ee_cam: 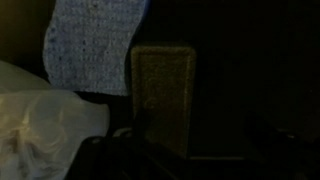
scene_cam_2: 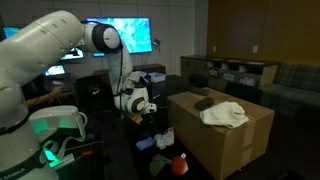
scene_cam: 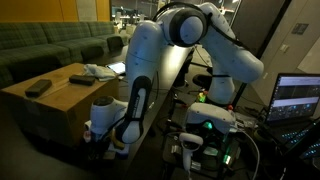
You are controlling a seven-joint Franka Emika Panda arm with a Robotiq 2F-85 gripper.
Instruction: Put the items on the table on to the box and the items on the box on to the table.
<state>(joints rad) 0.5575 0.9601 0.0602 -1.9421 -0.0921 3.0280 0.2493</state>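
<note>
Both halves of the swap look undone, as we judge it. We see the worktop (ee_cam: 250,70) only as a dark, dim surface low beside the box (scene_cam: 45,110), which stands with its flat top level and clear of the robot. The arm (scene_cam: 140,70) bends down next to the box and hangs the pincer (scene_cam: 100,130) low over the worktop. It is released, its jaws wide apart, and we make out nothing between them in the dim wrist view.

On the box lies a white cloth (scene_cam_2: 226,115) near one edge. It shares the top with a dark bar (scene_cam: 38,88) and a second bar (scene_cam: 80,79), perhaps remotes. None of these has come down.

On the worktop, in the wrist view, we find a pale crumpled bag (ee_cam: 35,130), a blue-white knit (ee_cam: 95,45) and a tan sponge (ee_cam: 165,90) straight ahead of the pincer. In an exterior view a small red thing (scene_cam_2: 180,163) sits by the box's foot; we cannot tell what it is. None of these is on the box.

So we reckon every item remains to be moved, with a first pick from the worktop, likely the sponge, nearest at hand.
</note>
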